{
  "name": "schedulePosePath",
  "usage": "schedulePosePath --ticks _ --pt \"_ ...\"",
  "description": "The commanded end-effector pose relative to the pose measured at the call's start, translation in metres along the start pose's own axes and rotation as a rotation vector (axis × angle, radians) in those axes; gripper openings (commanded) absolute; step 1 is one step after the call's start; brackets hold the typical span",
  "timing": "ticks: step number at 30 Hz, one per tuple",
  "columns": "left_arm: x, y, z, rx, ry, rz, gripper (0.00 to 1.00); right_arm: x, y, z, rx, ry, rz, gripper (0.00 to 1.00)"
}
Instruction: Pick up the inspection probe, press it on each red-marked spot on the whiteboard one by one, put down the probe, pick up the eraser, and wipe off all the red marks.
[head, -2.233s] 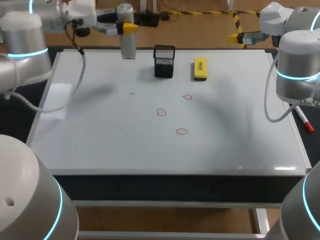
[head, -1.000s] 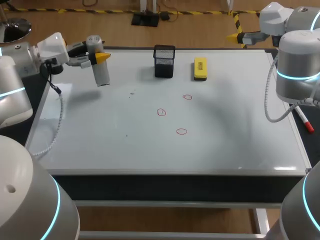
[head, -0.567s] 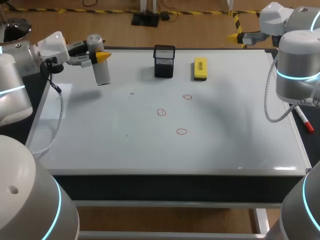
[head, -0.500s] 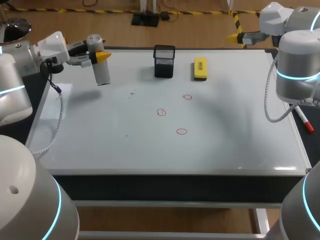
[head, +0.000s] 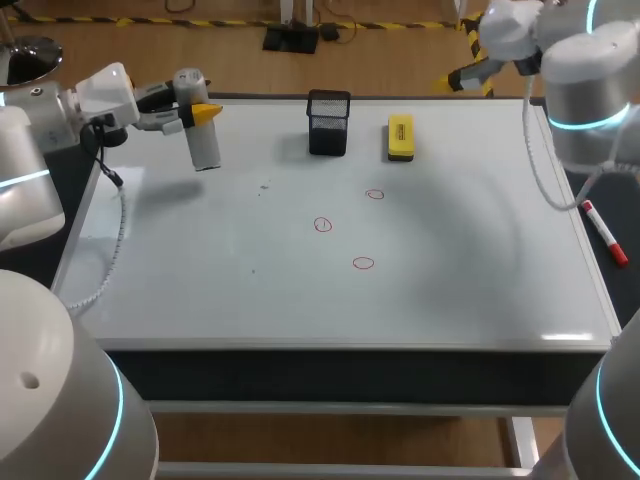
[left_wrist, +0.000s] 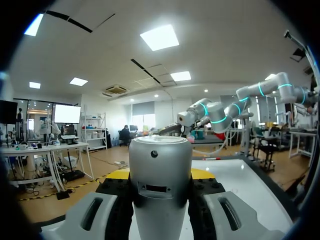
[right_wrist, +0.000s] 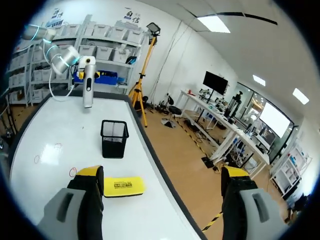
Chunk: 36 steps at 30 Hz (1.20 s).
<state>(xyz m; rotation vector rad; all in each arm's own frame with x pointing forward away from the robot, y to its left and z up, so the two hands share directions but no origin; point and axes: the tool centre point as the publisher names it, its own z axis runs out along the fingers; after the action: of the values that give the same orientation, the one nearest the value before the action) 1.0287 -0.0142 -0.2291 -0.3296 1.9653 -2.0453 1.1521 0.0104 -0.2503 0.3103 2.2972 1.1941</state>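
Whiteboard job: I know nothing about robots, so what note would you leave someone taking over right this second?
Left gripper: shut on the probe, held upright over the far left part of the whiteboard, away from the red marks.
Right gripper: open, empty, near the board's far edge, with the eraser ahead of it.
Done: probe picked up.
Left: press each of the three marks, put the probe down, take the eraser, wipe. All three marks are unwiped.
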Motion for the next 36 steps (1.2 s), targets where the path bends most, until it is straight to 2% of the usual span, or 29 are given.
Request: schedulePosePath --ticks 1,4,11,14,16,17,34,35,36 --pt "-0.001 0.0 0.0 0.003 0.0 0.001 0.0 -0.008 0.001 0.027 0.231 0.491 -0.452 1.0" --pt "-0.001 0.0 0.0 0.003 0.0 0.001 0.0 -0.002 -0.001 0.035 0.3 0.556 -0.652 1.0" --pt "-0.001 0.0 0.0 0.003 0.0 0.001 0.0 0.014 -0.007 0.05 0.393 0.701 -1.0 1.0" --pt "-0.001 0.0 0.0 0.003 0.0 0.001 0.0 0.018 -0.012 0.055 0.418 0.72 -1.137 1.0" --pt "-0.001 0.0 0.0 0.003 0.0 0.001 0.0 0.021 -0.014 0.059 0.418 0.698 -1.162 1.0" --pt "-0.001 0.0 0.0 0.003 0.0 0.001 0.0 0.022 -0.012 0.06 0.419 0.666 -1.122 1.0" --pt "-0.001 0.0 0.0 0.003 0.0 0.001 0.0 0.022 -0.012 0.06 0.419 0.666 -1.122 1.0" --pt "-0.001 0.0 0.0 0.003 0.0 0.001 0.0 0.022 -0.014 0.064 0.373 0.726 -1.168 1.0" --pt "-0.001 0.0 0.0 0.003 0.0 0.001 0.0 0.023 -0.014 0.067 0.374 0.759 -1.189 1.0"
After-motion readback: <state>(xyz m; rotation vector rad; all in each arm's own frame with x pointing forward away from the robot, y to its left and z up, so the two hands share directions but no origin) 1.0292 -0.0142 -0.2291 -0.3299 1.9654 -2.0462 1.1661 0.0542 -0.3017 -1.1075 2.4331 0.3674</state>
